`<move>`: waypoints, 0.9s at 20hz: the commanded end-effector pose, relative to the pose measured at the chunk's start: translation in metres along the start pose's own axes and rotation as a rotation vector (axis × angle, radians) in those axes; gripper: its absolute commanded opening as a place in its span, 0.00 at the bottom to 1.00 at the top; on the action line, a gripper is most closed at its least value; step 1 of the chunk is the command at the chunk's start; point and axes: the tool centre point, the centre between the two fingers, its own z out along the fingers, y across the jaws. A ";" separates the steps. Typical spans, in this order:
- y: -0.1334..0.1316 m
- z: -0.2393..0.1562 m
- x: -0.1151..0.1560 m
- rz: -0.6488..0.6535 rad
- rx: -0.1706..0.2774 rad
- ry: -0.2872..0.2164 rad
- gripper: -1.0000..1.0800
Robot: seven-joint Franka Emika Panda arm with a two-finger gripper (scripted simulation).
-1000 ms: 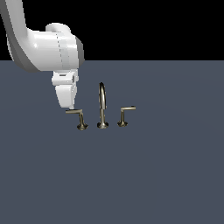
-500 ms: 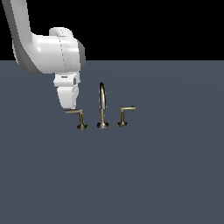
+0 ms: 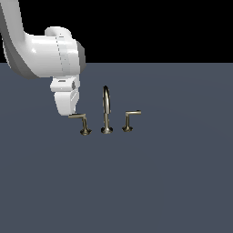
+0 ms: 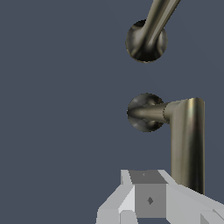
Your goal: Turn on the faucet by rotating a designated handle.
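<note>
At fingertip level, gripper (image 3: 68, 112) sits against the free end of the handle (image 3: 80, 119); finger spread hidden by the hand body in both views, so can't tell if parted or closed, nothing visibly clamped. Bar (image 4: 188, 140) runs level from the fingers toward the slanted stem and round foot (image 4: 145, 112), spout (image 3: 106, 104) just beyond. Looks set for a sideways push on that tip.

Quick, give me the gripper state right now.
Gripper: cannot tell whether open or closed. Its tip sits at the end of the left handle's bar; the wrist view shows only one finger block beside the bar, so a grasp is unconfirmed.
</note>
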 end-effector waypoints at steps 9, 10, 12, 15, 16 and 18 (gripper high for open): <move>0.018 0.000 -0.001 0.008 0.008 -0.001 0.00; 0.021 0.000 -0.001 0.007 0.008 -0.001 0.00; 0.027 0.000 0.000 0.006 0.007 0.000 0.00; 0.037 0.000 0.001 0.005 0.005 0.000 0.00; 0.040 0.000 0.001 0.004 0.004 0.000 0.00; 0.047 0.000 0.001 0.002 0.003 0.000 0.00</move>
